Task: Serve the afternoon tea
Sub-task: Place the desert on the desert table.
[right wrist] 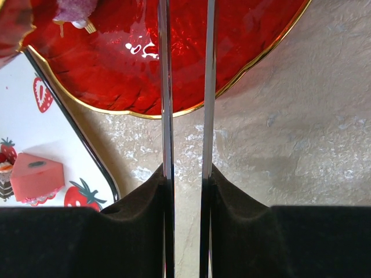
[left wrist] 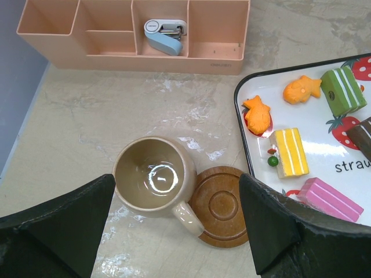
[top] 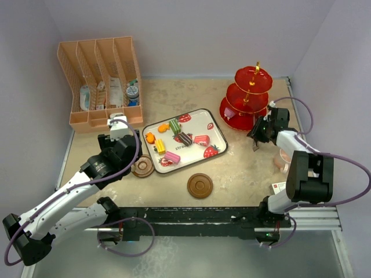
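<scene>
Pale lilac walls (top: 203,35) enclose a mottled beige tabletop (top: 243,174), possibly stone.

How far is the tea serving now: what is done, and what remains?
Done: perhaps one pinkish sweet on the red stand. In hand: the right gripper holds metal tongs by the stand; the open left gripper hovers over the tan mug, which stands beside its saucer. Left: the cakes on the tray.

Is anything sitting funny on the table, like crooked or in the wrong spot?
Yes. The tan mug stands on the bare table beside the brown saucer, not on it. Only its handle overlaps the saucer's rim. The mug is upright and empty.
</scene>
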